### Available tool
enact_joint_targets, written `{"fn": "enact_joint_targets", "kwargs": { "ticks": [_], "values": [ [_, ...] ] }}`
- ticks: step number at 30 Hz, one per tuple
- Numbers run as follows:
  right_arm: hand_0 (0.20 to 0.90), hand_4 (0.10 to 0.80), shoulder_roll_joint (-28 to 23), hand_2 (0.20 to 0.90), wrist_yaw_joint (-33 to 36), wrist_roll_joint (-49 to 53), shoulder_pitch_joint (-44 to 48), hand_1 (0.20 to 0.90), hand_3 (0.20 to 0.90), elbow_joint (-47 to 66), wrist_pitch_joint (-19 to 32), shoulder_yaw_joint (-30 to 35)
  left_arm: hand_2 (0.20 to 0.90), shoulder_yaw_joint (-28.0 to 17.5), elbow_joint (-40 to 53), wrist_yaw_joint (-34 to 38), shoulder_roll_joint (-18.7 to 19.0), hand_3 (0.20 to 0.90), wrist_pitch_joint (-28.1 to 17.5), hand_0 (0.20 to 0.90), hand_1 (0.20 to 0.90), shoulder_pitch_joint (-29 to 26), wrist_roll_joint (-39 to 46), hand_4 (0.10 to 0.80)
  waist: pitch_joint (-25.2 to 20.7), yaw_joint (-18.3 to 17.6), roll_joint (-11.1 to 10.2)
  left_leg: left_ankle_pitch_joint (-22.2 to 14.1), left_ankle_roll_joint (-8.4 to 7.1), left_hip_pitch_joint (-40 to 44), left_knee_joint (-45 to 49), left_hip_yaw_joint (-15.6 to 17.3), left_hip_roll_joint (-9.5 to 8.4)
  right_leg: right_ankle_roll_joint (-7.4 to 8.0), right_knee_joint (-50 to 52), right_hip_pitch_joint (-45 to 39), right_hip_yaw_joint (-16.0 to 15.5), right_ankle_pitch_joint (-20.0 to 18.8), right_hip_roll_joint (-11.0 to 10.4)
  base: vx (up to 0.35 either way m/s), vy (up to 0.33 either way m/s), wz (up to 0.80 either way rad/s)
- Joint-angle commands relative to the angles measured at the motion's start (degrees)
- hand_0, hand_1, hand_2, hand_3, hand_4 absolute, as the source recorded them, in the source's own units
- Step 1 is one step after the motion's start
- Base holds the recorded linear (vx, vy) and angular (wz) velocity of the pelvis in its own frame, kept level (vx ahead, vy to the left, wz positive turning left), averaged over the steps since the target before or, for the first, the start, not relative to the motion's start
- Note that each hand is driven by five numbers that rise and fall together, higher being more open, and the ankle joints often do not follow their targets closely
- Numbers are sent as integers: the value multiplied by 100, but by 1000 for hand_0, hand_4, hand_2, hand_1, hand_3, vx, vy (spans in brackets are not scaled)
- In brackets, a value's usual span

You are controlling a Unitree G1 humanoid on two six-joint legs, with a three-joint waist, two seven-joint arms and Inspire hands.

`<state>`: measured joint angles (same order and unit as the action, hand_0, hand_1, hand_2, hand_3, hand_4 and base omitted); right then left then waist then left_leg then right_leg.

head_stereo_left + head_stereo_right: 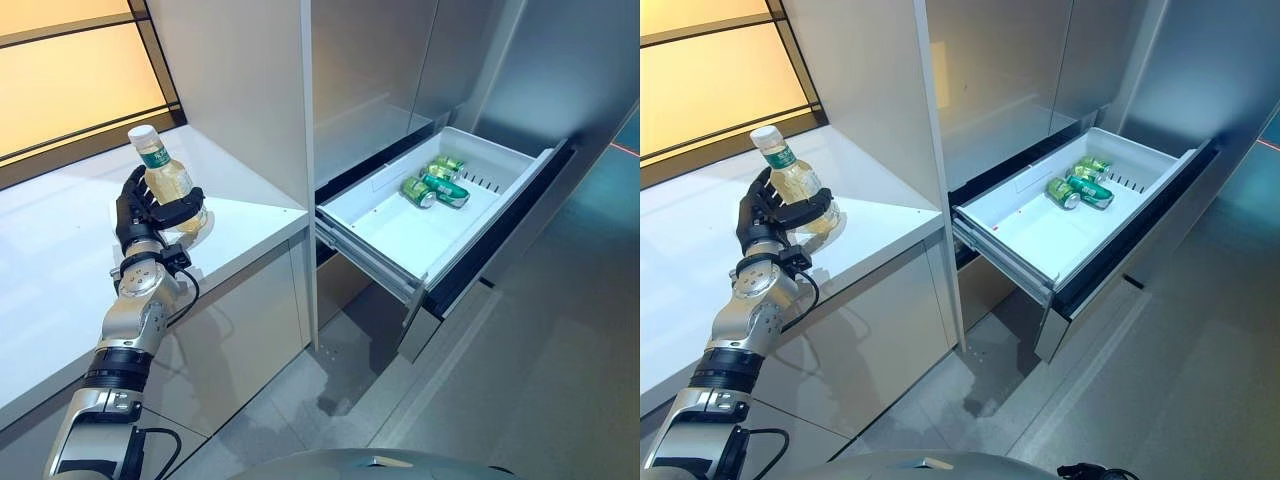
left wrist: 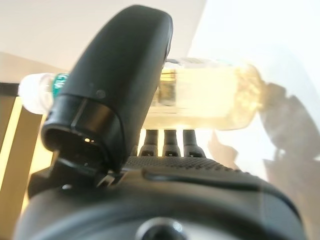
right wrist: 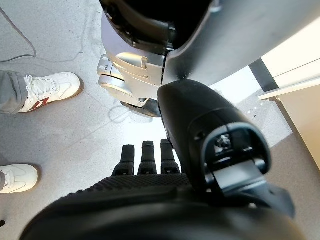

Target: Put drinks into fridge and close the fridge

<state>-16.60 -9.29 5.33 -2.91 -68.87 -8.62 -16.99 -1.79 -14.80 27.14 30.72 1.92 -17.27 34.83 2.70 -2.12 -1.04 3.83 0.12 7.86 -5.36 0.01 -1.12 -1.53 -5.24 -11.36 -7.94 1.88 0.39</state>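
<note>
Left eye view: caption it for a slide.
Left hand is open around a bottle on the counter; cans lie in the open drawer.

Bottle label: the bottle [image 1: 168,183] my left hand [image 1: 145,215] is open around on the surface [image 1: 60,260] has a green band below its white cap; I can read no print on it.
Bottle label, wrist view: the green band shows beside the cap, but its lettering is too blurred to read.
Cans: the green cans [image 1: 436,183] lying in the open fridge drawer [image 1: 400,235] carry markings too small for me to make out.
Fridge front: I see no readable sign or number on it.
Shoes: the person's white shoes [image 3: 47,90] on the floor have a red mark, with no letters I can read.
</note>
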Motion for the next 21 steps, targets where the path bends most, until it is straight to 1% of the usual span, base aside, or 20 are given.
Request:
{"fn": "enact_joint_targets", "kwargs": {
  "ticks": [1, 10, 21],
  "values": [
    [900, 800, 112, 900, -246, -66, 89, 900, 900, 30, 75, -217, 900, -278, -139, 70, 337, 900, -879, 900, 900, -1311, 15, 800, -176, -26, 138, -830, -34, 186, 56, 37, -30, 540, 126, 222, 71, 77, -135, 0, 0, 0],
    [900, 800, 76, 900, -277, -85, 86, 900, 900, 33, 84, -225, 900, -315, -29, 125, 392, 900, -917, 900, 900, -1429, 71, 800, -177, -35, 137, -838, -35, 192, 56, 19, -33, 531, 139, 221, 81, 93, -130, 0, 0, 0],
    [900, 800, 55, 900, -297, -110, 83, 900, 900, 27, 95, -242, 900, -262, -173, 73, 409, 900, -937, 900, 900, -1564, 309, 800, -191, -71, 143, -838, -38, 190, 61, 35, -33, 534, 147, 233, 111, 94, -124, 1, 0, -1]
  ]
}}
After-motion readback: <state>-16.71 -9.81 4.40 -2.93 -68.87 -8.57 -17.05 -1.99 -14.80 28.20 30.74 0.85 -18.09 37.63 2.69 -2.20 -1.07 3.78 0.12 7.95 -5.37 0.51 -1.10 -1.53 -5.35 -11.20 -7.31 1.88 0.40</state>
